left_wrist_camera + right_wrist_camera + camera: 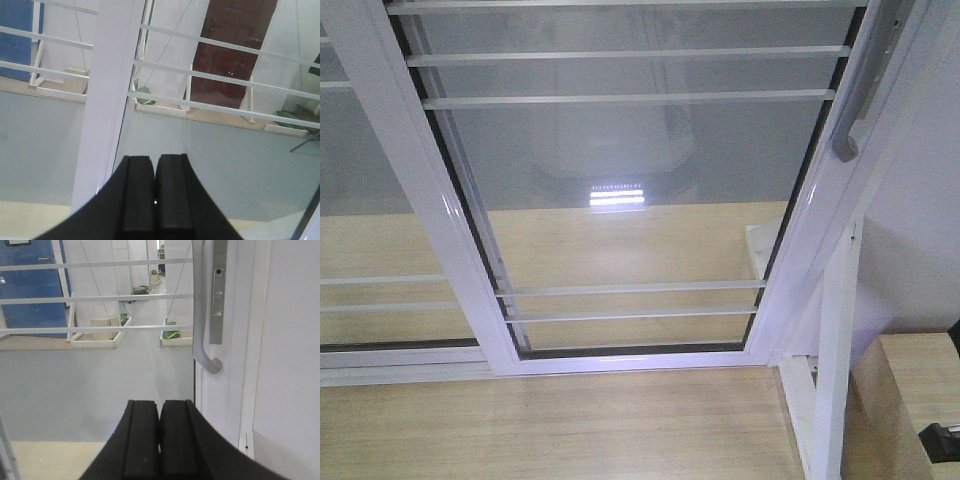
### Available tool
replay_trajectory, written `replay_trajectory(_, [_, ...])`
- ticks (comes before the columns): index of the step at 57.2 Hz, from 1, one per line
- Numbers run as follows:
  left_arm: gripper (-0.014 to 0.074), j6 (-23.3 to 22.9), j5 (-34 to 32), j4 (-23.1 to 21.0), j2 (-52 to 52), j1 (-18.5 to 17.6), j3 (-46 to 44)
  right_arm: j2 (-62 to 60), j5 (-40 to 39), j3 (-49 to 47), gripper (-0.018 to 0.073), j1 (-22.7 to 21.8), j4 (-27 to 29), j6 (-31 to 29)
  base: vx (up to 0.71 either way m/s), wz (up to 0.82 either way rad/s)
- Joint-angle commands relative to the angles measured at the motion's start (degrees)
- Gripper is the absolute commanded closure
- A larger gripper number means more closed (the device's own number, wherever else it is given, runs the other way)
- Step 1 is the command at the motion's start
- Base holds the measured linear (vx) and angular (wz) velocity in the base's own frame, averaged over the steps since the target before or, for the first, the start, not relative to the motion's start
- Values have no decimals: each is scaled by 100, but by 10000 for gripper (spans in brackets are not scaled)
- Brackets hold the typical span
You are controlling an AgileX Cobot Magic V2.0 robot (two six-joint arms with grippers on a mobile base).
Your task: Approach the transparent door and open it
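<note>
The transparent door (630, 190) fills the front view: clear glass in a glossy white frame crossed by thin white bars. Its curved grey pull handle (865, 85) runs down the right upright. In the right wrist view that handle (202, 310) hangs above and just right of my right gripper (160, 405), whose black pads are pressed together with nothing between them. My left gripper (154, 159) is likewise shut and empty, pointing at the glass beside a white upright (107, 100). Neither gripper touches the door.
A second white-framed glass panel (370, 200) without a handle stands left of the door. A bare white post (835, 350) rises at the lower right beside a light wooden box (905, 400). Light wooden floor (560, 425) lies in front.
</note>
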Motion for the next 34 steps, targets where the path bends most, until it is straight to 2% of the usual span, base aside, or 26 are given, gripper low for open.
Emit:
replay_trajectory(1, [600, 8, -471, -58, 98, -29, 48, 85, -450, 15, 443, -29, -8, 0, 0, 0])
replay_trajectory(20, [600, 29, -482, -13, 98, -29, 48, 85, -450, 15, 443, -29, -8, 0, 0, 0])
replay_trajectory(29, [600, 510, -548, 726, 98, -29, 48, 85, -450, 15, 443, -29, -8, 0, 0, 0])
replay_trajectory(34, [600, 582, -548, 1007, 98, -29, 48, 85, -450, 15, 443, -29, -8, 0, 0, 0])
